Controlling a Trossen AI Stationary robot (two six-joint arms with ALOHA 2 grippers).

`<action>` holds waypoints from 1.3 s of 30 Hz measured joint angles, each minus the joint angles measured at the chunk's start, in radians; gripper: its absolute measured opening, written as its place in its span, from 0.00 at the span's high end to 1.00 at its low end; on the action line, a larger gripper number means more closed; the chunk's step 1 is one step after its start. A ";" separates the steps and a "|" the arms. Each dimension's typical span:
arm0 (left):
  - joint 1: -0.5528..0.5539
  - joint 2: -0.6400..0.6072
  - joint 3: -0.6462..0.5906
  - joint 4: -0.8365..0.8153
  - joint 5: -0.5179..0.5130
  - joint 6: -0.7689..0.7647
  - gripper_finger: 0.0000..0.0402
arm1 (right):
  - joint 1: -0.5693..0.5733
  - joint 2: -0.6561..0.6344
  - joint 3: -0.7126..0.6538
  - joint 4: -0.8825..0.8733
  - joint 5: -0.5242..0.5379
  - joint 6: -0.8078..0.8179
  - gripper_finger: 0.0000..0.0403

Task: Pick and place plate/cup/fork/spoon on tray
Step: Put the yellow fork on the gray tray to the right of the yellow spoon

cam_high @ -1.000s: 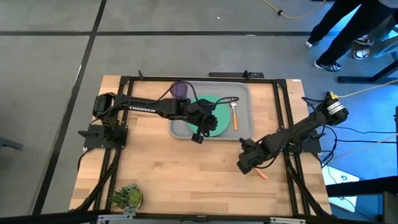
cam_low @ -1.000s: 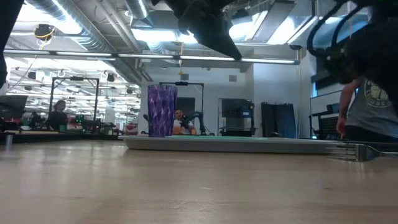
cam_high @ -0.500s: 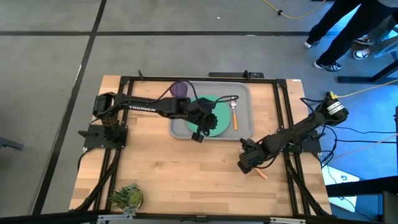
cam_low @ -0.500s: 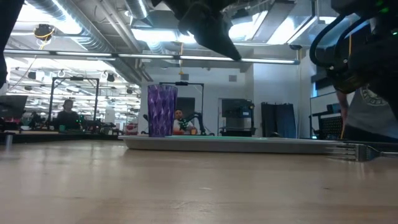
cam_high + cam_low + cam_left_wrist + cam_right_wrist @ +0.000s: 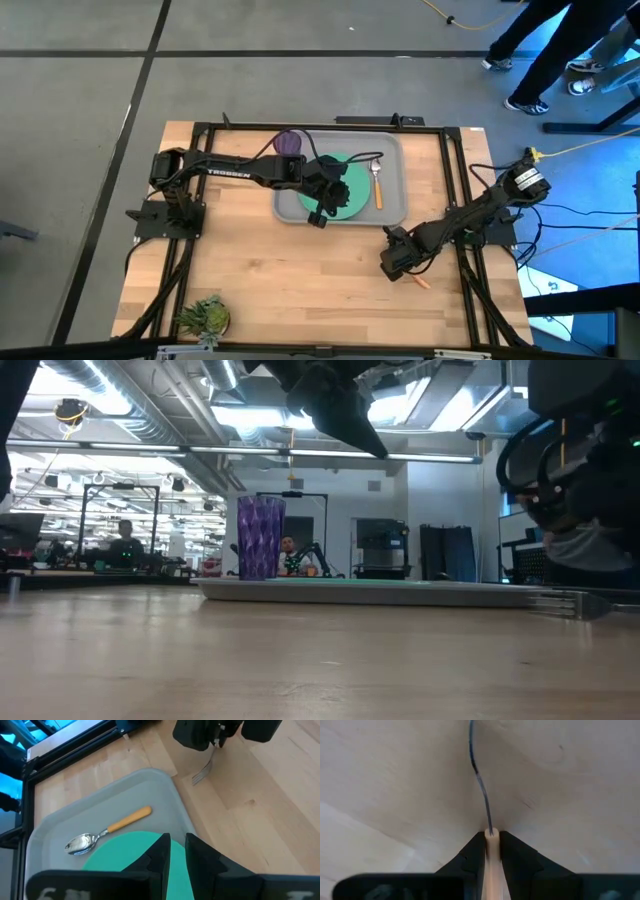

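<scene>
Fork (image 5: 481, 780) handle sits clamped between the 2 fingers of the right claw (image 5: 492, 839), low over the bare wooden counter (image 5: 290, 270) just off the tray's near right corner; the tines point ahead of the claw and lie against the wood. From above, the right claw (image 5: 397, 262) hides most of the fork, with only the orange end of the handle poking out behind it. The left wrist view shows the tines (image 5: 201, 772) resting on the counter beside the tray (image 5: 165, 790).

On the grey tray (image 5: 392, 205) lie the mint-green plate (image 5: 352, 203) and, just to its right, the spoon (image 5: 377, 186), bowl toward the far rim and orange handle toward the near one. The purple cup (image 5: 289, 144) stands upright at the tray's far left corner. In the low view the cup (image 5: 260, 538) rises above the tray's rim (image 5: 400, 592).

The left claw (image 5: 318, 216) hangs over the near left part of the plate, its 2 fingers (image 5: 161, 851) close together with only a narrow gap, holding nothing.
</scene>
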 joint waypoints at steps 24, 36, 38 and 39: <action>0.000 0.000 0.000 -0.005 -0.009 0.053 0.87 | -0.044 0.059 0.181 -0.471 0.147 -0.015 0.92; 0.007 0.000 0.000 -0.020 -0.009 0.083 0.87 | -0.057 0.058 0.216 -0.481 0.132 -0.054 0.92; 0.008 0.000 0.000 -0.020 -0.008 0.083 0.87 | -0.057 0.058 0.216 -0.471 0.130 -0.053 0.92; 0.008 0.000 0.000 -0.020 -0.009 0.083 0.87 | -0.057 0.058 0.216 -0.459 0.129 -0.052 0.92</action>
